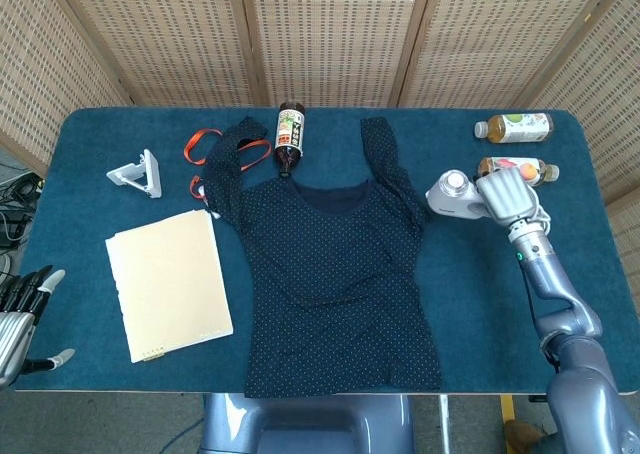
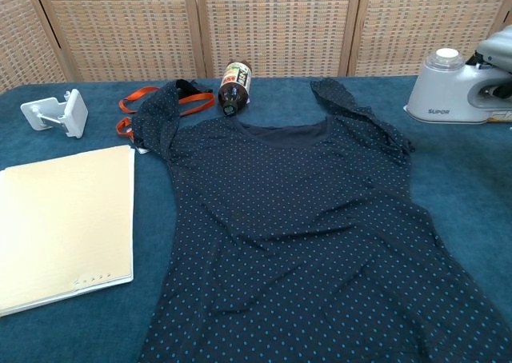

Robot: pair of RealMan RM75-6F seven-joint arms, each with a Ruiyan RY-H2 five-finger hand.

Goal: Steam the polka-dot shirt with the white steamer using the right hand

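The navy polka-dot shirt (image 1: 335, 264) (image 2: 304, 235) lies flat across the middle of the blue table, its sleeves spread toward the back. My right hand (image 1: 508, 194) (image 2: 500, 51) grips the handle of the white steamer (image 1: 452, 195) (image 2: 448, 91). The steamer is to the right of the shirt's right sleeve, off the fabric. In the chest view only the edge of that hand shows at the right border. My left hand (image 1: 20, 309) is held up at the table's front left corner, fingers apart and holding nothing.
A cream paper pad (image 1: 167, 282) lies left of the shirt. A white stand (image 1: 138, 174), an orange strap (image 1: 205, 144) and a dark bottle (image 1: 289, 134) sit at the back. Two drink bottles (image 1: 514, 126) (image 1: 520, 166) lie at the back right, near my right hand.
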